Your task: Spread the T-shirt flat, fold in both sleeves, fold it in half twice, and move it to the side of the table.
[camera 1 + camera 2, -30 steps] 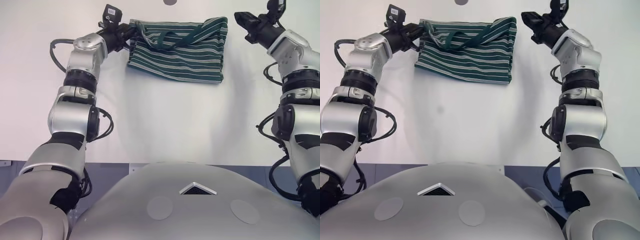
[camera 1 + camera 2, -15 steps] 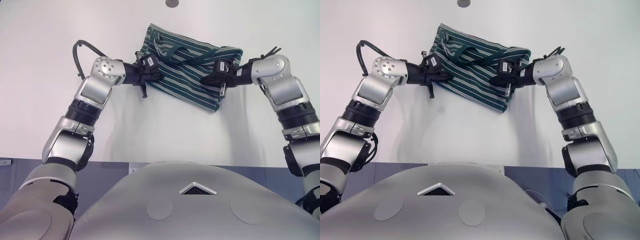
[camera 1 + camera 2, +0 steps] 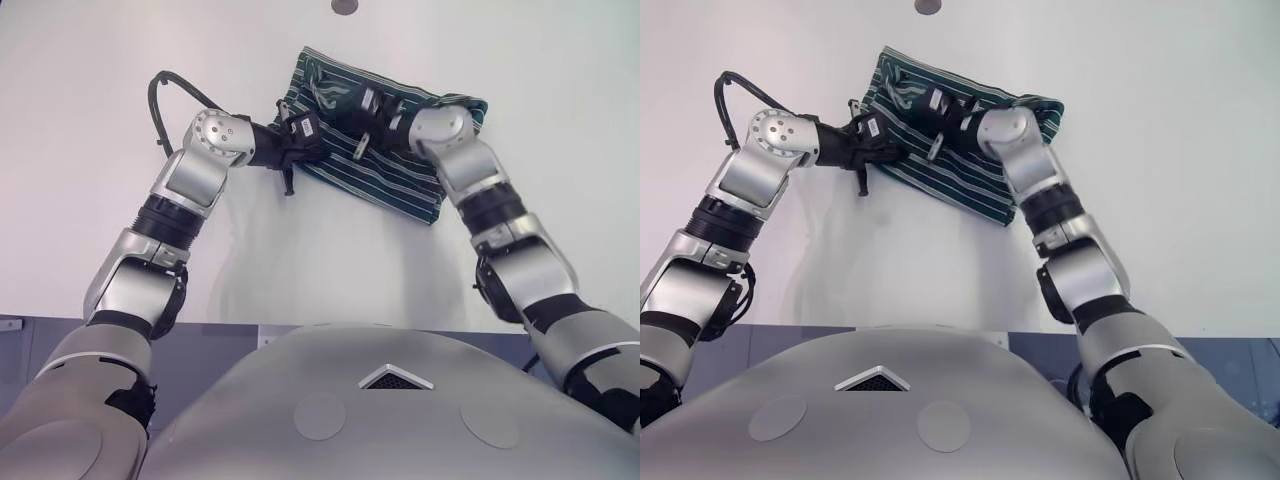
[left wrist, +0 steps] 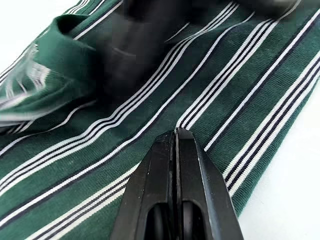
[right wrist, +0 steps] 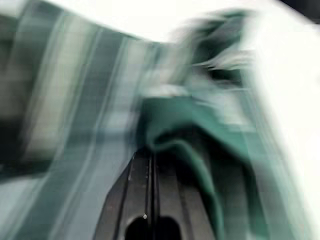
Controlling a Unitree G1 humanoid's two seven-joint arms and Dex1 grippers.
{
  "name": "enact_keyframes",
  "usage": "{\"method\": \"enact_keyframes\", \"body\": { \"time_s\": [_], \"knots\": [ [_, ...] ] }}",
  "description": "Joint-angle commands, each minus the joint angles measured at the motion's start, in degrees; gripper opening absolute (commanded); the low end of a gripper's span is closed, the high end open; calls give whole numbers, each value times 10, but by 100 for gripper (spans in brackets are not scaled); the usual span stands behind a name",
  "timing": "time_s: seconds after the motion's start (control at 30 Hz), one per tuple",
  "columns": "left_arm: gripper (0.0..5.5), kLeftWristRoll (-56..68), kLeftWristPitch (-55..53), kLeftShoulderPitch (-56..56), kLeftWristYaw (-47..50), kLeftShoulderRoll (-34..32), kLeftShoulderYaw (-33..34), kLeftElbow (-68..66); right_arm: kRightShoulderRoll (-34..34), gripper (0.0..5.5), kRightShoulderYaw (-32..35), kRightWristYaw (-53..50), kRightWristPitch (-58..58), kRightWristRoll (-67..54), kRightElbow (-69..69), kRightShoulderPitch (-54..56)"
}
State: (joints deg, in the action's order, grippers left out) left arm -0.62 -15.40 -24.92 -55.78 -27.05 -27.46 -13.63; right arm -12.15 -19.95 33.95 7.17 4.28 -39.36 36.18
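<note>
The green striped T-shirt (image 3: 405, 178) lies folded into a slanted rectangle on the far middle of the white table (image 3: 300, 270). My left gripper (image 3: 300, 135) rests at the shirt's left edge. Its fingers are shut, with the tips against the striped fabric (image 4: 240, 75), as the left wrist view shows around the gripper (image 4: 176, 131). My right arm crosses over the shirt, and my right gripper (image 3: 362, 103) sits on the shirt's far middle, close to the left one. In the blurred right wrist view its fingers (image 5: 142, 170) are pressed together above bunched green cloth (image 5: 200, 115).
A small dark round mark (image 3: 343, 6) sits at the table's far edge. A black cable loop (image 3: 157, 95) stands out from my left arm. Bare white tabletop stretches to the left, to the right and in front of the shirt.
My right gripper has swung from the shirt's right edge across it to its far middle, near the left gripper. The left gripper has stayed at the left edge.
</note>
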Motion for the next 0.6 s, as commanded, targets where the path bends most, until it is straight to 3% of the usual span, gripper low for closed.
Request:
{"method": "enact_keyframes", "body": {
  "time_s": [0.03, 0.1, 0.2, 0.37, 0.5, 0.6],
  "knots": [
    [5, -24, -6, 36, -5, 1, -23, -27, -14, 0, 75, -80, -75, -7, -95, 90],
    [5, -26, -1, 38, -2, 2, -23, -33, -35, 0, 77, -80, -108, 12, -127, 108],
    [5, -28, 7, 31, 3, 1, -16, -40, -80, 0, 50, 13, -146, 32, -130, 75],
    [5, -81, 76, -14, -3, -34, -34, -111, -194, 0, -55, 136, -199, 145, -119, -19],
    [5, -152, 183, -133, 100, 2, -43, -277, -282, 0, -64, 339, -61, 29, 197, -171],
    [5, -136, 257, -177, 173, 39, -1, -340, -256, 0, -23, 291, 35, -25, 330, -203]
  ]
}}
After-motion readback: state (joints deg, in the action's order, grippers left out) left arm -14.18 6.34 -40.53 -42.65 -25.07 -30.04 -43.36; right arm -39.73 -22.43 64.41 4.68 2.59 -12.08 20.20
